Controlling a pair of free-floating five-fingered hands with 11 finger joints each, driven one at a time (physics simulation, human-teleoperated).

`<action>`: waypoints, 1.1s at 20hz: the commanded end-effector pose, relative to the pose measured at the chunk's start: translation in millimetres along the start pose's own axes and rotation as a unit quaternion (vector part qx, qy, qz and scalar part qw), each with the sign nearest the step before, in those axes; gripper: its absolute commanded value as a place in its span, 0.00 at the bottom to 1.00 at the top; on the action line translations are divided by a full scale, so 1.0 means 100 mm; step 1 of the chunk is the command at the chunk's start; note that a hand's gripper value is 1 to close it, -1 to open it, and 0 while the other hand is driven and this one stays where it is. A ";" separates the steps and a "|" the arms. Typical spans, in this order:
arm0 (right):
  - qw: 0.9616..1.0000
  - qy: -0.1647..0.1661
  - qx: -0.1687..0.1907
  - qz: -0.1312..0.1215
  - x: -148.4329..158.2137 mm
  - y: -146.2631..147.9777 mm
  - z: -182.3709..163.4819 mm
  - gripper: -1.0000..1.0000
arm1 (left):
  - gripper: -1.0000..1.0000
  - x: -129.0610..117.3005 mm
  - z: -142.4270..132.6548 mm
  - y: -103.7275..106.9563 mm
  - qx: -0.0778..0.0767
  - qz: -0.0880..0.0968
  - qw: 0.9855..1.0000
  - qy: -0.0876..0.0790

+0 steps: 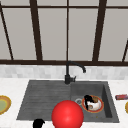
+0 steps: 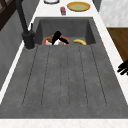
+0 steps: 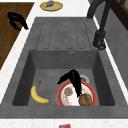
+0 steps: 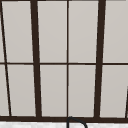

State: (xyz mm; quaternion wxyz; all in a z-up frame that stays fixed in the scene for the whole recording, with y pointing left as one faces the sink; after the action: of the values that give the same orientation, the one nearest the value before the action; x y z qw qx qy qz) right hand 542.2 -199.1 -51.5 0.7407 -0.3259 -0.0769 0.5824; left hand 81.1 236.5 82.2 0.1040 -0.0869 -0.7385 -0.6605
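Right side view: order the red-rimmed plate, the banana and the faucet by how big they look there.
Largest to smallest as they look:
1. red-rimmed plate, under the right hand
2. faucet
3. banana
The plate and the banana sit nearer the camera, so true sizes are unsure.

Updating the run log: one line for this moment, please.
right hand: on plate in sink basin | left hand: idle, front edge | banana: beside plate

My right hand (image 3: pixel 73 81) is plain matte black all over, shaped like a human hand with slim, tapering fingers and no markings, cables or screws that I can make out. My left hand (image 3: pixel 17 20) is the same flat black, ending cleanly at the wrist without an arm.
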 end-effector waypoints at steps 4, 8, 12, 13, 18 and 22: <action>0.998 -0.013 -0.067 -0.014 -0.04 0.05 -0.15 0.00 | 0.50 0.00 0.00 0.00 0.000 0.000 1.000 0.000; 0.995 -0.035 -0.087 -0.024 -0.20 0.07 -0.04 0.00 | 0.50 0.00 0.00 0.00 0.000 0.000 1.000 0.000; 0.995 -0.059 -0.077 -0.003 -0.14 0.07 -0.02 0.00 | 0.50 0.00 0.00 0.00 0.000 0.000 1.000 0.000; 0.993 -0.065 -0.099 -0.001 -0.15 0.15 -0.05 0.00 | 0.50 0.00 0.00 0.00 0.000 0.000 1.000 0.000; 0.988 -0.066 -0.136 -0.021 -0.17 0.29 -0.12 0.00 | 0.50 0.00 0.00 0.00 0.000 0.000 1.000 0.000; 0.988 -0.073 -0.130 -0.031 -0.19 0.40 -0.21 0.00 | 0.50 0.00 0.00 0.00 0.000 0.000 1.000 0.000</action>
State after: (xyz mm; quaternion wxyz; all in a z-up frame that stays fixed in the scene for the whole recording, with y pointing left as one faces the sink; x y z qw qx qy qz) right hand 510.1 -209.3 -67.9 0.7291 -0.3723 -0.1869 0.5431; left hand 81.1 236.5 82.2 0.1040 -0.0869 -0.7384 -0.6606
